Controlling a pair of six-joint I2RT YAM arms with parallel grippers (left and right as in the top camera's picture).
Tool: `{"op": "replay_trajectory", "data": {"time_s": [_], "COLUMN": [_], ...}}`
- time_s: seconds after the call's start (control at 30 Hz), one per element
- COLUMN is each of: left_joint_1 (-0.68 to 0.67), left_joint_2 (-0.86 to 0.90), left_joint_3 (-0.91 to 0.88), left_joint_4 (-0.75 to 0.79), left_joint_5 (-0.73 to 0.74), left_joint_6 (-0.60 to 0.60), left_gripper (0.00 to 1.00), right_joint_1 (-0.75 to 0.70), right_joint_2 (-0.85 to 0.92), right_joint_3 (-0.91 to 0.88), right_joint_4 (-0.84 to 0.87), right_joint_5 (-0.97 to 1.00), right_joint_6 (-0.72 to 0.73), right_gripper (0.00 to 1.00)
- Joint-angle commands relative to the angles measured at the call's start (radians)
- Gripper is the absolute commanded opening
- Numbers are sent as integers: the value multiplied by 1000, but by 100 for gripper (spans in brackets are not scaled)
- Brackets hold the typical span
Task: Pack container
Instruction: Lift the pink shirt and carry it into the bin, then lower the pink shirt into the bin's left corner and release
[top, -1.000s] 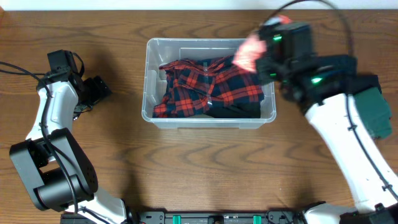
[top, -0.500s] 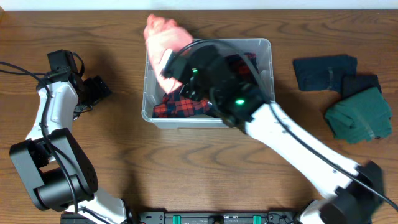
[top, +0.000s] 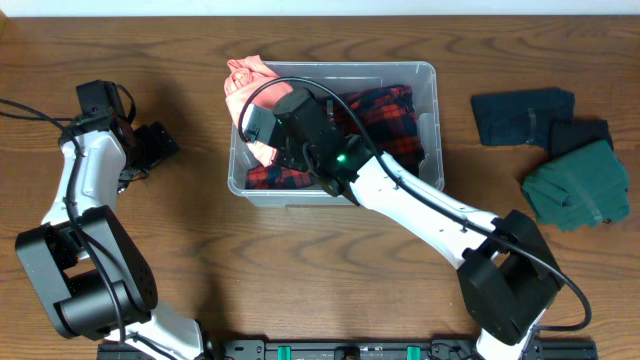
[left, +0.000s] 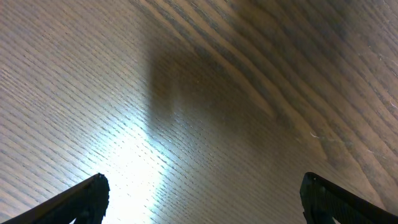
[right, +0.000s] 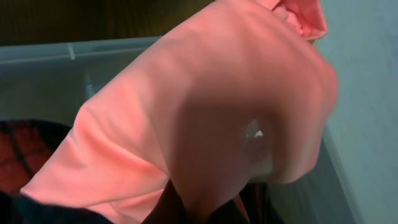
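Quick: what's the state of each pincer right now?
Left pincer: open, empty.
Right pincer: closed on the pink cloth, at the container.

Three garments lie at the right of the wooden table, where we see a navy piece, a darker one just beside it, and a green one touching the dark piece. Further left, a pink cloth bunches against a red-and-black plaid shirt.
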Motion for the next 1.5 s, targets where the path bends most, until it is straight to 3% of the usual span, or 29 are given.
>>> {"op": "replay_trajectory", "data": {"time_s": [0.0,0.2,0.4,0.67,0.7,0.73,0.77,0.8,0.87,1.17,1.2,1.27,1.33,1.4,1.47], "left_joint_1": [2,2,2,2,2,2,2,2,2,2,3,2,3,2,2], "left_joint_2": [6,6,6,6,6,6,6,6,6,6,6,6,6,6,6], "left_joint_3": [-6,-6,-6,-6,-6,-6,-6,-6,-6,-6,-6,-6,-6,-6,-6], "left_joint_4": [-1,-1,-1,-1,-1,-1,-1,-1,-1,-1,-1,-1,-1,-1,-1], "left_joint_5": [-3,-3,-3,-3,-3,-3,-3,-3,-3,-3,-3,-3,-3,-3,-3], "left_joint_6": [-9,-9,-9,-9,-9,-9,-9,-9,-9,-9,-9,-9,-9,-9,-9], "left_gripper": [98,98,98,98,98,98,98,98,98,98,98,98,98,98,98], "right_joint_1": [10,11,24,78,84,87,89,90,90,89,87,77,62,43,20], "right_joint_2": [-2,-2,-2,-2,-2,-2,-2,-2,-3,-69,-75,-77,-71,-58,-42], "right_joint_3": [23,25,26,26,26,26,26,26,28,57,57,57,57,57,57], "right_joint_4": [17,17,27,72,74,77,79,81,84,120,138,182,214,240,259], "right_joint_5": [106,261,280,303,303,303,303,303,303,180,135,72,63,62,56], "right_joint_6": [69,221,362,408,408,408,404,404,386,326,326,341,385,430,471], "right_gripper": [1,1,1,1,13,40,79,97,99,97,83,44,16,2,1]}}
